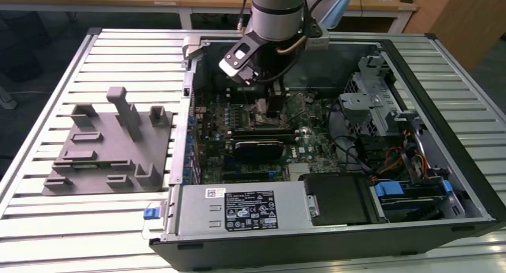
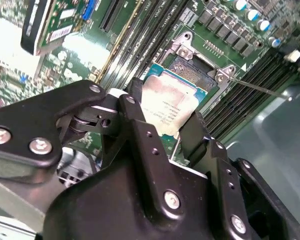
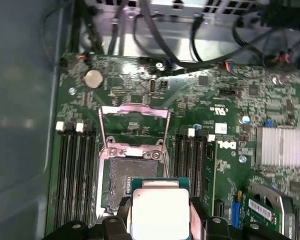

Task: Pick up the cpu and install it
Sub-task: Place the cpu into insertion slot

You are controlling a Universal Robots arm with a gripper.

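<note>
The cpu (image 2: 171, 106) is a flat square chip with a pale silvery top and a green rim, and my gripper (image 2: 165, 119) is shut on it, one black finger (image 2: 134, 112) on either side. In the first wrist view the cpu (image 3: 160, 212) hangs just above the near edge of the open socket (image 3: 132, 172), partly overlapping it. The socket's metal load plate (image 3: 135, 112) is swung open. In the exterior view my gripper (image 1: 269, 104) reaches down into the open computer case over the green motherboard (image 1: 304, 134).
Rows of memory slots (image 3: 75, 170) flank the socket on both sides. A thin metal lever (image 2: 260, 87) sticks out beside the socket. The case walls (image 1: 442, 125), a drive cage (image 1: 371, 101) and the power supply (image 1: 237, 211) surround the board. A grey tray with posts (image 1: 111, 145) lies outside the case at the exterior view's left.
</note>
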